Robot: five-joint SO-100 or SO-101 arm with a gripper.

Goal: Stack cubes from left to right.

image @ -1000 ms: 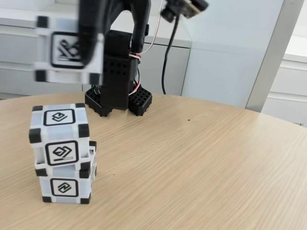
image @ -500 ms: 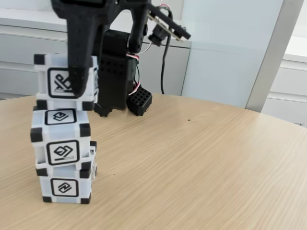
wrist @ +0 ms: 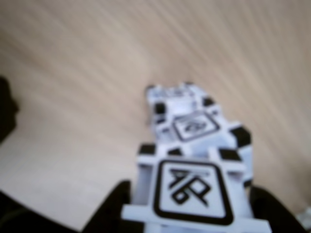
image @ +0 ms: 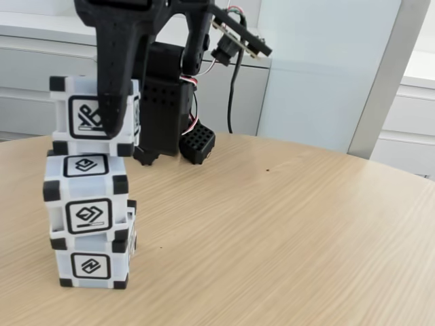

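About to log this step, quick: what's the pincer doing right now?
Pincer: closed on the top cube, which sits on the two stacked cubes, not yet released.

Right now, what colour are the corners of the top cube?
Black, on the white top cube; clearest in the fixed view.

3 cubes total, all white w/ black corners, all in one stack on the table point(image: 285, 231): bottom cube point(image: 92, 261) on the wood, middle cube point(image: 85, 193) directly on it, top cube point(image: 88, 115) above the middle one. 1 gripper point(image: 112, 125), at the top cube. 1 arm base point(image: 170, 109), behind the stack. 1 table. Wrist view: top cube point(wrist: 192, 194) nearest, others below, blurry.
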